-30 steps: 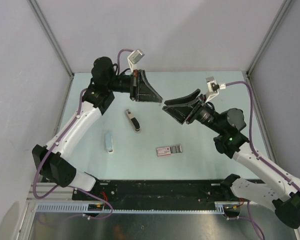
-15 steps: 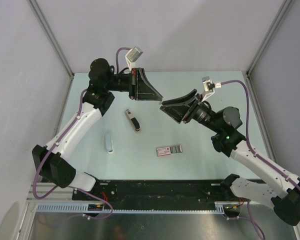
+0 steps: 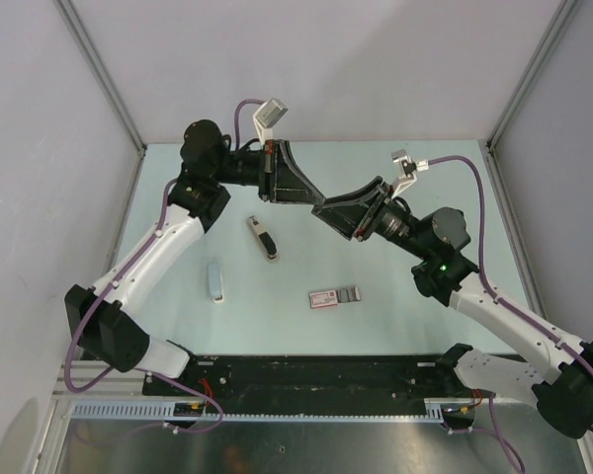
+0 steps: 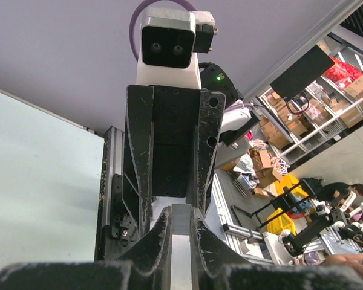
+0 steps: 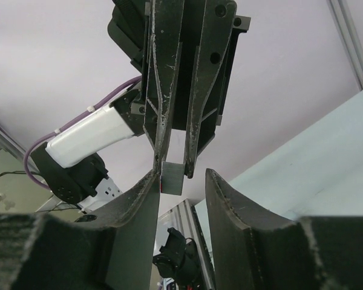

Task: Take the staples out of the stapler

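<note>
The left claw (image 3: 314,200) and the right claw (image 3: 326,210) meet tip to tip in the air over the far half of the surface (image 3: 405,286), about midway between its left and right edges. The left claw is clenched on a small pale-grey block (image 5: 171,177) with a red sliver along one edge. The block is pinched at the very tips of its fingers and juts out beyond them. Whether this block is a strip of staples cannot be told.

The right claw is released, and its fingers (image 5: 139,205) stand on either side of the block. One sits just beside the block and the other is clearly apart from it, so it holds nothing.

A small box of staples lies flat on the surface toward the near edge, roughly mid-width and well apart from both claws. Its length runs about parallel to that edge, with the pink labelled part toward the left edge and a grey part toward the right.

The stapler, a small dark oblong item (image 3: 264,238) with a silvery end, lies left of the middle. A pale-blue oblong item (image 3: 215,281) lies nearer the left edge.
</note>
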Robot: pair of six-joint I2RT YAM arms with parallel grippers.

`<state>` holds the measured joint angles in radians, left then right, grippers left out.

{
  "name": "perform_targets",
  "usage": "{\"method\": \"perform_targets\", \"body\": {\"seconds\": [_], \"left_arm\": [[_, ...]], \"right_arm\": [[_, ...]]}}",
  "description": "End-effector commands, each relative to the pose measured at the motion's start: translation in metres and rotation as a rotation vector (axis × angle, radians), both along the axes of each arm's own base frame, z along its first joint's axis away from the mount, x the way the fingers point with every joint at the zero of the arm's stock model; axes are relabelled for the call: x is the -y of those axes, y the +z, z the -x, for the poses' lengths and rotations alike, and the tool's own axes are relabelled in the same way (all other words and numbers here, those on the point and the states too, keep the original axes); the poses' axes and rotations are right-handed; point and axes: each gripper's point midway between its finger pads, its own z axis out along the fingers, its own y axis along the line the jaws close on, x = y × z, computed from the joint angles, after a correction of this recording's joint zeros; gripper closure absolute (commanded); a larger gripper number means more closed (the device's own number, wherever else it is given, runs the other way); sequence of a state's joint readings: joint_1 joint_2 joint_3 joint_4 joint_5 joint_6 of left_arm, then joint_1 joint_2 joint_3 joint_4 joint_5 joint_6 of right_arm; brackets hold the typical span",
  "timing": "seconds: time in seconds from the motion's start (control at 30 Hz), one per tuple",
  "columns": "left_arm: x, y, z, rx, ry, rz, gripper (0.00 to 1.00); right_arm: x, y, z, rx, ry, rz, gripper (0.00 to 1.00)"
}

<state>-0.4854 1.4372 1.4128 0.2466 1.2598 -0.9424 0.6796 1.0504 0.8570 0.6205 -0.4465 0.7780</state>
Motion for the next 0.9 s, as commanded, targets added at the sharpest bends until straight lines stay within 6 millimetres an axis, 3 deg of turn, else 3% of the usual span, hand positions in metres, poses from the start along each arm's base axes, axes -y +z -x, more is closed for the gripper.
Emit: {"method": "perform_targets", "body": {"seconds": [0.0,0.4,0.87], "left_arm": [[-0.006,0.014,0.015,0.062,-0.012,0.031,0.87],[-0.005,0.011,0.014,0.066,-0.001,0.032,0.87],[-0.005,-0.002,0.015,0.062,0.007,0.024,0.84]], "right_arm": [[0.011,0.036,0.010,0.080,-0.008,-0.068,0.61],[0.021,0.037,0.012,0.076,-0.044,-0.049,0.69],[0.016,0.035,0.008,0.060,-0.030,-0.056,0.81]]}}
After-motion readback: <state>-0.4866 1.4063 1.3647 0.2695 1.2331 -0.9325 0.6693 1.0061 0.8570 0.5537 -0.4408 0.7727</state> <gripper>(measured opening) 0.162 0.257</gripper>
